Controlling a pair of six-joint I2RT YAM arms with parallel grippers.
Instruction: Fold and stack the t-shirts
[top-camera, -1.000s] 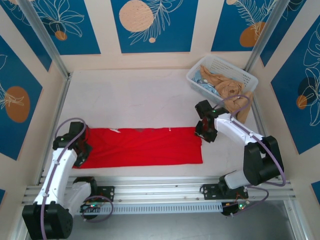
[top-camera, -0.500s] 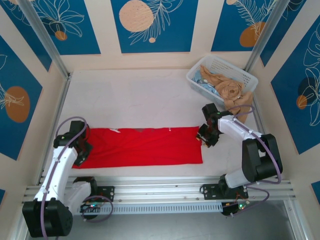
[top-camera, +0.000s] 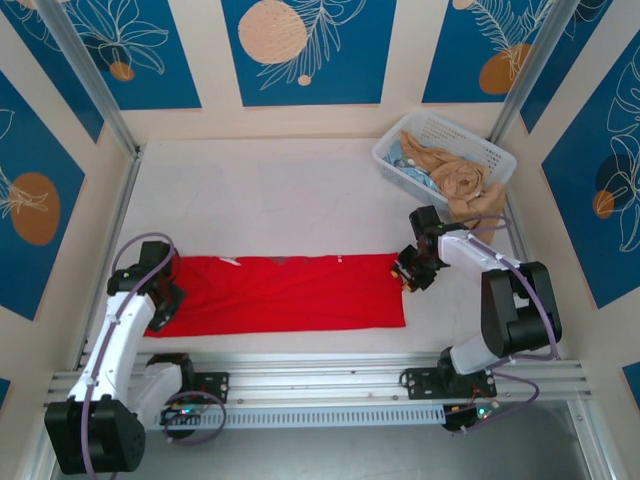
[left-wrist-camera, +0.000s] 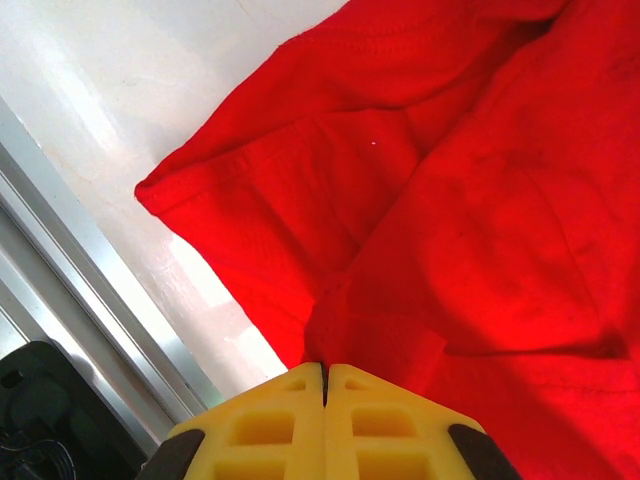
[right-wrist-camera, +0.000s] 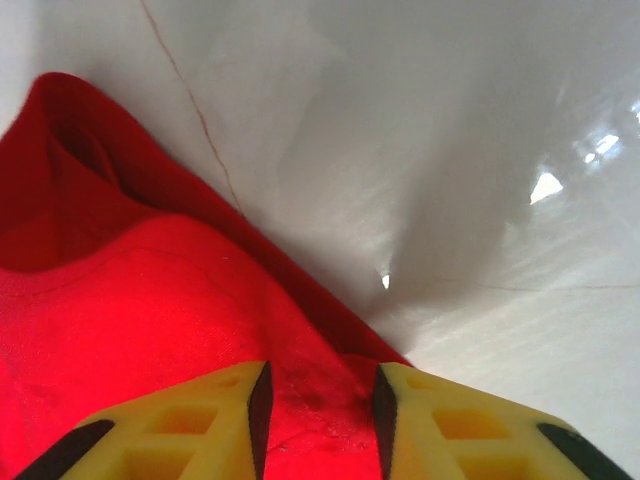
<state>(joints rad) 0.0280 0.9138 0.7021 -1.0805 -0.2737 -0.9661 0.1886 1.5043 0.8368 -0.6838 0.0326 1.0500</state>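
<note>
The red t-shirt (top-camera: 280, 293) lies folded into a long band along the table (top-camera: 280, 190) front, left gripper (left-wrist-camera: 324, 372) pinched shut on one end, right gripper (right-wrist-camera: 318, 390) part-open astride the other corner, so cross-folds and stacking look yet to come.

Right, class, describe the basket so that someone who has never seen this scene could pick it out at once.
Start at the white table and look to its far right corner. There sits the basket: white plastic lattice, with tan and pale blue cloth heaped in it. Unlike the flat red t-shirt by the near edge, it is a raised, open container.
</note>
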